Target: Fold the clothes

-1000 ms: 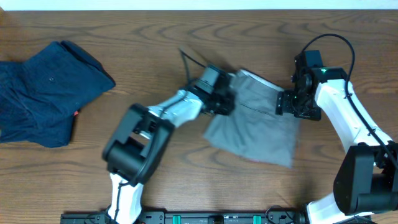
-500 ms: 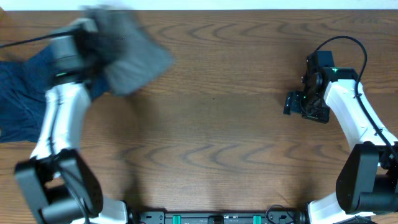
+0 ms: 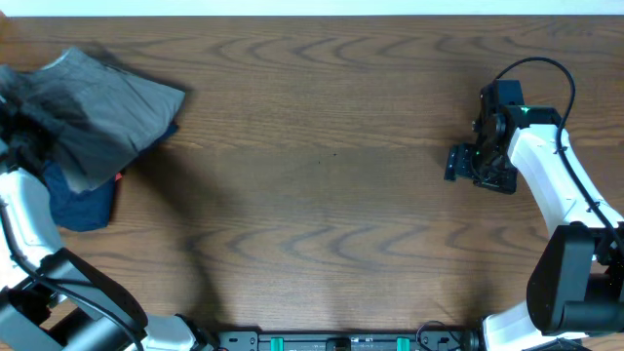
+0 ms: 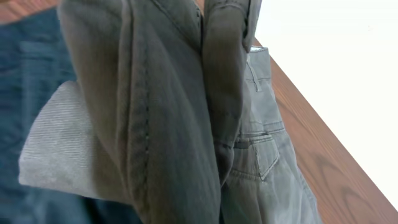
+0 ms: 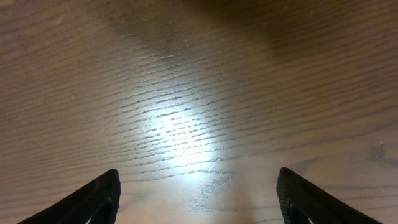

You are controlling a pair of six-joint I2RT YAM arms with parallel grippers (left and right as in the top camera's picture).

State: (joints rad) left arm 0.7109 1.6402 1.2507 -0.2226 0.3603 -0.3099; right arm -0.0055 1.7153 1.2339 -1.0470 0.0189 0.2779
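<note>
The light grey shorts (image 3: pixel 107 102) hang bunched at the far left of the table, over the dark navy garment (image 3: pixel 80 207). My left gripper is hidden under the fabric and holds the shorts up. In the left wrist view the shorts (image 4: pixel 168 112) fill the frame, seams and a back pocket showing, and cover the jaws. My right gripper (image 3: pixel 472 166) is open and empty over bare wood at the right. Its two fingertips stand wide apart in the right wrist view (image 5: pixel 202 202).
The navy garment also shows behind the shorts in the left wrist view (image 4: pixel 31 74). The table's far edge (image 3: pixel 312 16) runs close behind the shorts. The wooden tabletop (image 3: pixel 322 195) lies between the two arms.
My left arm has swung the grey shorts from the middle of the table to the far left, over the navy garment. My right gripper stayed open at the right.
</note>
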